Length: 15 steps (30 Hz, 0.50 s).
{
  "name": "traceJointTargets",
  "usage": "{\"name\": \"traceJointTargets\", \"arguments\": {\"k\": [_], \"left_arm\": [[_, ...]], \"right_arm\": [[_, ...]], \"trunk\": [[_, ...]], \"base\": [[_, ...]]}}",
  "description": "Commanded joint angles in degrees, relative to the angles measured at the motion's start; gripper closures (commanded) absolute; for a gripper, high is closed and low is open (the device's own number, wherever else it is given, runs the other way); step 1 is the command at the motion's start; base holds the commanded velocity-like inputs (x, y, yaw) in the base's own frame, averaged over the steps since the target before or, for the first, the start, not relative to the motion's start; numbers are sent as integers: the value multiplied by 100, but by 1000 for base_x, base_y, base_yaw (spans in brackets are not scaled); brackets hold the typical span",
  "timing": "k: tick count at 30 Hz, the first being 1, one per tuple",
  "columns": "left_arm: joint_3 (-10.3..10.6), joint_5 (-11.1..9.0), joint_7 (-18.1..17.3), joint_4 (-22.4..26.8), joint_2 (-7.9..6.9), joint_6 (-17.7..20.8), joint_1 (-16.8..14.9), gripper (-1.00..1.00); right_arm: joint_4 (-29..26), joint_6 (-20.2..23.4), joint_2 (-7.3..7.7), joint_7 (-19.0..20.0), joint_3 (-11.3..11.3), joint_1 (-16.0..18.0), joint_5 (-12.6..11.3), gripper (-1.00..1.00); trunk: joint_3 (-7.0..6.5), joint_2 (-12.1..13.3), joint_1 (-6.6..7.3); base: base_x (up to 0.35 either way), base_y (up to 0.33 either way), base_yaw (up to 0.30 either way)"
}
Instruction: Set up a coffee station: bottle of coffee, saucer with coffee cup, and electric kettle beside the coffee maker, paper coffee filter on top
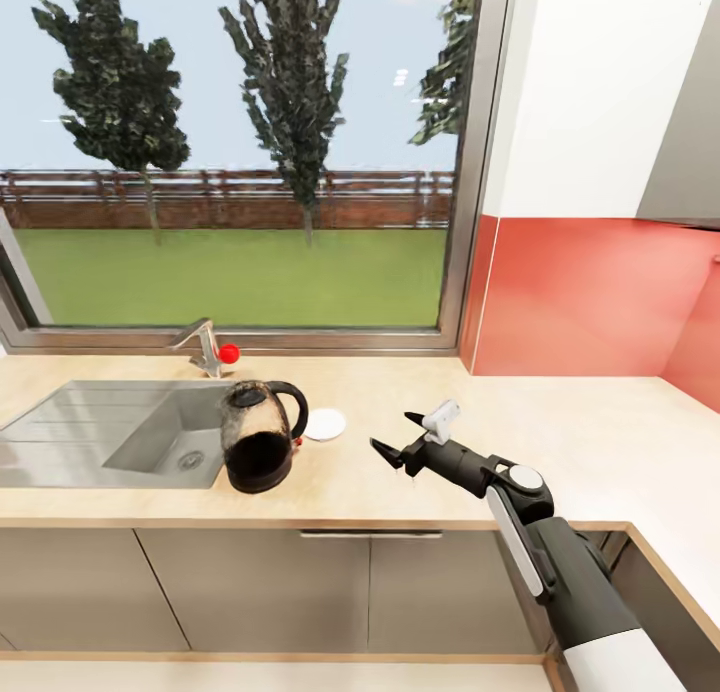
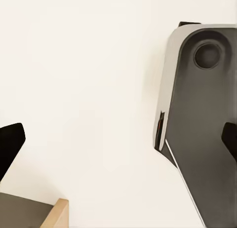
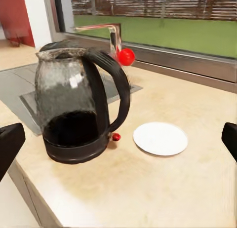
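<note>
The electric kettle [image 1: 258, 442], clear glass with a black loop handle, stands upright on the tan countertop [image 1: 560, 422] by the sink's right edge. Just right of it lies the white saucer [image 1: 325, 424], flat and bare. My right gripper [image 1: 392, 430] hovers open a short way right of the saucer, pointing at it. In the right wrist view the kettle [image 3: 81, 109] and saucer [image 3: 160, 138] sit ahead between the spread fingertips [image 3: 9, 146]. My left gripper [image 2: 118, 144] is open over a white surface. The coffee maker, bottle of coffee, paper coffee filter, coffee cup and kitchen shelf are out of view.
A steel sink [image 1: 110, 427] fills the counter's left part, with a faucet [image 1: 203, 342] and red knob [image 1: 229, 353] behind the kettle. A window runs along the back; a red wall [image 1: 580, 292] closes the right corner. Part of the grey robot body [image 2: 202, 129] lies beside the left gripper.
</note>
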<state>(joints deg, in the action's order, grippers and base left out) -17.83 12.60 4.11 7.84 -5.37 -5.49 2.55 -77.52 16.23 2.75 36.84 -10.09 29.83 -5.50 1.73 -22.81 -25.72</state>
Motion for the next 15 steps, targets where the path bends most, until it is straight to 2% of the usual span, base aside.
{"name": "traceJointTargets", "arguments": {"k": [1,7,15], "left_arm": [[-33,60,11,6,7,-14,-1,-100],[-33,59,11,4,24,-14,-1,-100],[-26,62,20,6,36,-15,-1,-100]], "right_arm": [[-3,53,5,-1,-7,5,-58,-100],[0,55,7,-1,-12,5,-57,-100],[295,55,7,-1,-2,5,-61,-100]], "trunk": [[11,-11,-7],[11,-11,-7],[11,-11,-7]], "base": [[331,0,0],[281,0,0],[17,0,227]]}}
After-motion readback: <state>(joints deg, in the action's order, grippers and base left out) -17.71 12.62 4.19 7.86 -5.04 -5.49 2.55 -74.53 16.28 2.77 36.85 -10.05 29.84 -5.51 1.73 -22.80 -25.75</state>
